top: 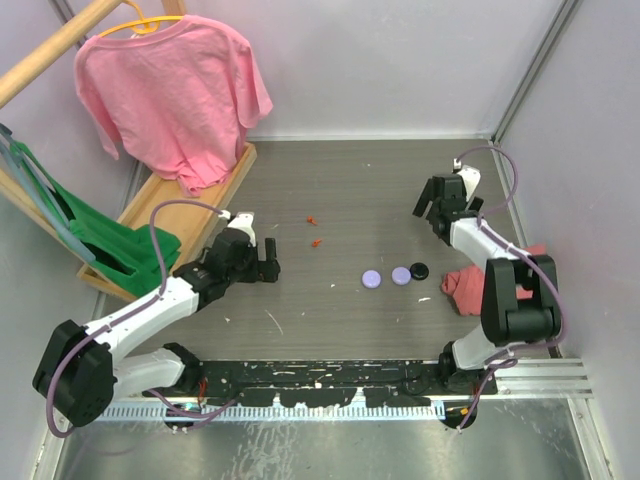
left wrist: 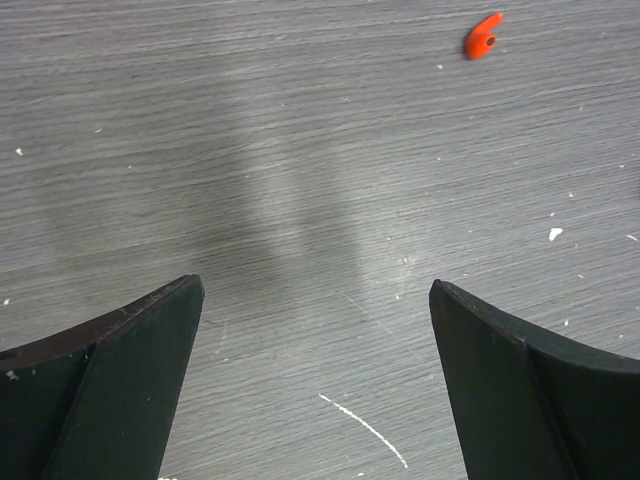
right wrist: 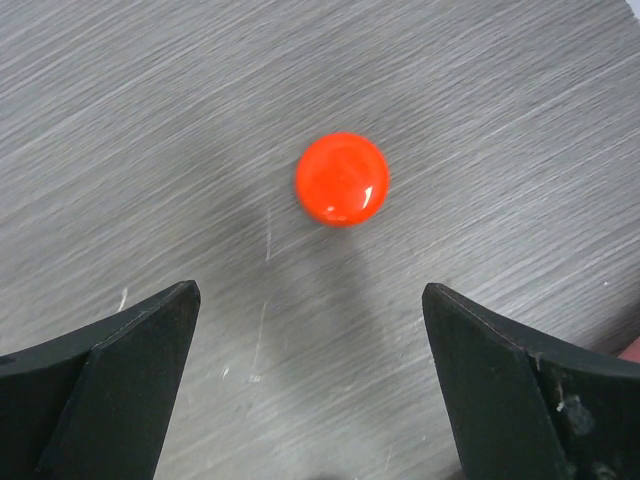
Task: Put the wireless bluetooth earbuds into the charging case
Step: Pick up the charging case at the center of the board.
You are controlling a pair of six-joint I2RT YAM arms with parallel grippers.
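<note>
**Stage.** In my judgement this is the opening approach. No earbud is in hand and nothing has gone into the case.

**Worktop** (top: 350, 180): grey and matt, with a fine straight grain. It is flecked with white specks and thin scratches.

**Pink shirt** (top: 170, 90): soft knit, on a hanger at 10 o'clock of the worktop. A green cloth (top: 120, 245) lies crumpled below it.

**Left tool** (left wrist: 315, 288): jaws wide, with nothing between them. It sits low over bare worktop at 9 o'clock of centre. The fingers are dark, hard and wedge-shaped.

**Right tool** (right wrist: 309, 290): jaws wide and empty, at 2 o'clock of centre.

**Red cloth** (top: 463, 287): a crumpled heap at 4 o'clock, beside the right arm.

**Lilac discs** (top: 372, 279): two flat, smooth, round pieces side by side, at 9 o'clock of the black puck.

**Case** (right wrist: 341, 179): an orange disc, round and glossy. It lies at 12 o'clock beyond the right tool's fingertips, and nothing touches it.

**Black puck** (top: 418, 270): small and round, at 4 o'clock of centre and 6 o'clock of the right tool. It sits just beside the nearer lilac disc.

**Earbud** (left wrist: 483, 35): a smooth hooked piece of plastic with a small hole, at 1 o'clock in the left wrist view.


**Next move, as I judge it.** I must first confirm the case is open. The pieces are tiny and curved, so they call for a narrow fingertip pinch, and I expect them to slip easily. The right tool stands nearer the case. The orange disc under it is the case.
</note>
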